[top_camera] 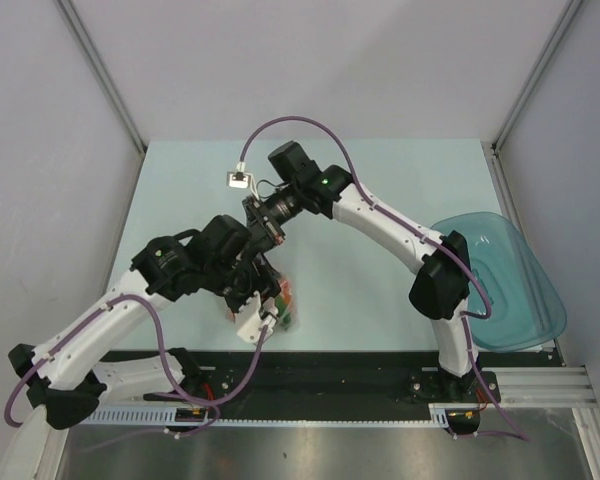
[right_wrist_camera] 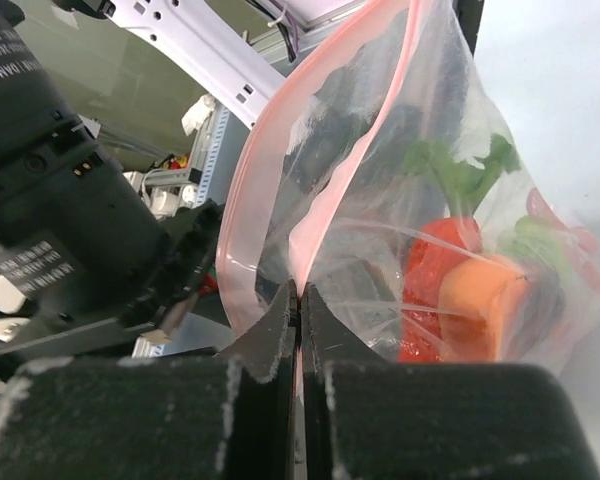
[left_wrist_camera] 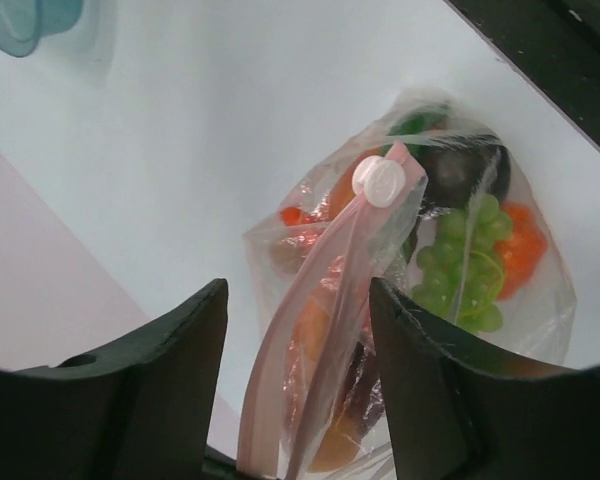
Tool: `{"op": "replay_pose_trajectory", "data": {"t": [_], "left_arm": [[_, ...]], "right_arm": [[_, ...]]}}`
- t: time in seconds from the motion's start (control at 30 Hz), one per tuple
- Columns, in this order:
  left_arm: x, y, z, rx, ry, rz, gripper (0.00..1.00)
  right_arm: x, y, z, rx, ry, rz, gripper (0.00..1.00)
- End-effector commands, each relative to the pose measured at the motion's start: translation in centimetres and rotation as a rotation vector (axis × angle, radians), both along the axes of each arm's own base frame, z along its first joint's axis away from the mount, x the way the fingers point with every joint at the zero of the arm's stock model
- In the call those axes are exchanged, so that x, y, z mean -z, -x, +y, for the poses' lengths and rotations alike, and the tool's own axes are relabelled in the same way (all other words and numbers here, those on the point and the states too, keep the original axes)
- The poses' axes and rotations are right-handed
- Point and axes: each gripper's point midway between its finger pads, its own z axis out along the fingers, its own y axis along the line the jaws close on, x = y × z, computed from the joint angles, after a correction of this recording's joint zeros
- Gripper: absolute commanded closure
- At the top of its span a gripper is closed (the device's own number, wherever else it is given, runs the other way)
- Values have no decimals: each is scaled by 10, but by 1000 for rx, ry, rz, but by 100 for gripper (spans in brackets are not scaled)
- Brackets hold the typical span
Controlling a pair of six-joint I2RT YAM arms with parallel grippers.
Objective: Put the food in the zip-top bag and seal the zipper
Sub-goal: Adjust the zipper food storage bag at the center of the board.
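Note:
The clear zip-top bag (left_wrist_camera: 450, 300) holds the food: green grape bunch (left_wrist_camera: 465, 270), orange-red round fruit (left_wrist_camera: 522, 245), dark ball (left_wrist_camera: 458, 172) and an orange piece (left_wrist_camera: 325, 330). Its pink-red zipper strip (left_wrist_camera: 320, 300) runs between my left fingers, with a pale slider tab (left_wrist_camera: 380, 181) on it farther off. My left gripper (left_wrist_camera: 298, 300) is open around the strip. My right gripper (right_wrist_camera: 298, 292) is shut on the zipper strip (right_wrist_camera: 330, 200), with the bag (right_wrist_camera: 450, 200) beyond it. In the top view, both grippers, left (top_camera: 255, 300) and right (top_camera: 265, 240), meet at the bag (top_camera: 285, 300).
A teal translucent bowl (top_camera: 510, 280) sits at the table's right edge, beside the right arm's base; it also shows in the left wrist view (left_wrist_camera: 25, 20). A small white connector on a purple cable (top_camera: 239, 179) hangs over the table's far side.

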Motion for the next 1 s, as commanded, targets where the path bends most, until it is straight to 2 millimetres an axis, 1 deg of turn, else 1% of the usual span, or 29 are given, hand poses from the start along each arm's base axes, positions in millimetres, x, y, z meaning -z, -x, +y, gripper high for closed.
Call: {"op": "replay_pose_trajectory", "data": {"t": [0.0, 0.07, 0.13, 0.23, 0.27, 0.33, 0.37, 0.4, 0.43, 0.47, 0.5, 0.53, 0.57, 0.6, 0.63, 0.7, 0.73, 0.77, 0.8, 0.83, 0.87, 0.9, 0.93, 0.97], "left_arm": [[9, 1, 11, 19, -98, -11, 41], [15, 2, 17, 17, -137, -12, 45], [18, 1, 18, 3, -167, -13, 60], [16, 3, 15, -9, -163, 3, 74], [11, 3, 13, -9, -147, 3, 84], [6, 4, 10, -30, -117, 14, 93], [-1, 2, 4, -40, -77, 4, 100], [-6, 1, 2, -54, -50, 2, 100], [-11, 1, 1, -83, -24, 8, 100], [-20, -2, -5, -92, 25, -4, 100], [-24, -3, -8, -111, 56, 0, 100], [-30, -2, -10, -152, 95, 19, 100], [-37, -6, -17, -169, 146, 15, 100], [-41, -7, -19, -190, 173, 22, 100], [-50, -12, -26, -234, 236, 27, 100], [-53, -18, -27, -296, 298, 26, 100], [-64, -26, -34, -341, 375, 23, 100], [-65, -28, -34, -373, 412, 21, 100], [-68, -36, -34, -423, 445, 10, 100], [-83, -45, -39, -479, 536, 16, 100], [-86, -51, -41, -524, 574, 22, 100], [-90, -61, -39, -621, 617, 47, 100], [-100, -69, -41, -666, 673, 50, 100], [-110, -73, -41, -706, 710, 63, 100]], "right_arm": [[-25, 8, 1, -31, -62, -24, 100], [-26, 8, 1, -27, -61, -31, 100], [-25, 9, 0, -27, -59, -35, 100], [-25, 10, -1, -23, -51, -40, 100], [-25, 10, -1, -19, -50, -42, 100], [-25, 8, -2, -17, -59, -76, 100], [-24, 4, -2, -1, -55, -89, 100], [-25, -1, -5, 15, -58, -103, 99], [-26, -7, -7, 34, -57, -117, 95], [-24, -16, -7, 66, -49, -143, 89], [-27, -31, -15, 108, -51, -163, 75], [-30, -40, -18, 136, -52, -181, 64], [-31, -49, -22, 163, -52, -202, 52], [-34, -68, -34, 212, -50, -217, 36], [-42, -73, -41, 236, -60, -238, 30], [-44, -92, -56, 295, -52, -275, 22], [-54, -105, -73, 347, -62, -306, 20], [-47, -115, -82, 385, -38, -311, 18], [-52, -121, -90, 414, -49, -337, 15], [-51, -136, -106, 465, -42, -346, 14], [-55, -136, -117, 492, -43, -359, 14], [-58, -143, -126, 518, -55, -379, 14], [-60, -152, -139, 556, -58, -395, 13], [-70, -151, -149, 584, -70, -427, 14]]}}
